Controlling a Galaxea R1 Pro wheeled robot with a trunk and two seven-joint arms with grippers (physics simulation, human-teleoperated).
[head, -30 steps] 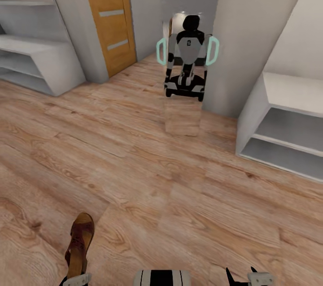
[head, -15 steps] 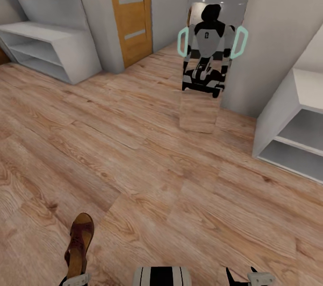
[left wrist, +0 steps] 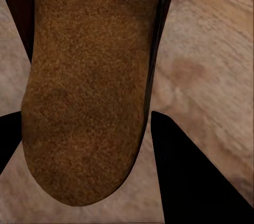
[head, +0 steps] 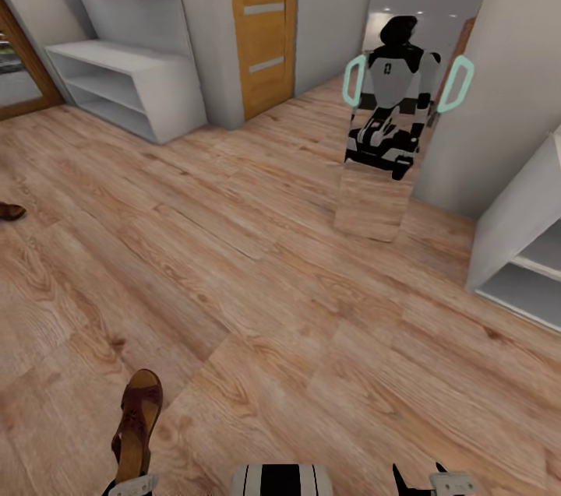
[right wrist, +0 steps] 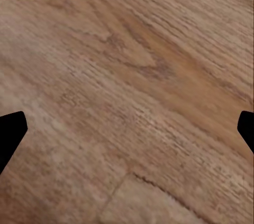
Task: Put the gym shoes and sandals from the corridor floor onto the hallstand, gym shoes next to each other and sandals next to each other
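Observation:
A brown sandal [head: 138, 424] hangs over the corridor floor [head: 257, 286] at the head view's lower left, with my left gripper [head: 128, 487] shut on its heel end. The left wrist view looks at its suede-like sole [left wrist: 90, 86] between the two dark fingers [left wrist: 196, 182]. A second sandal [head: 9, 211] lies on the floor at the far left edge. The pale hallstand [head: 128, 79] stands against the wall at the upper left. My right gripper [head: 425, 480] is open above bare planks [right wrist: 127, 102]. The gym shoes are out of view.
An orange wooden door [head: 263, 21] is beside the hallstand. A floor mirror [head: 389, 122] reflecting the robot leans at centre right. Another pale shelf unit [head: 518, 239] juts in at the right edge. A framed mirror or doorway [head: 19, 68] is at the far left.
The whole head view has swung, so the room's things have slid rightward in the picture. The second sandal has come into view at the left edge. The held sandal keeps its place in my left gripper.

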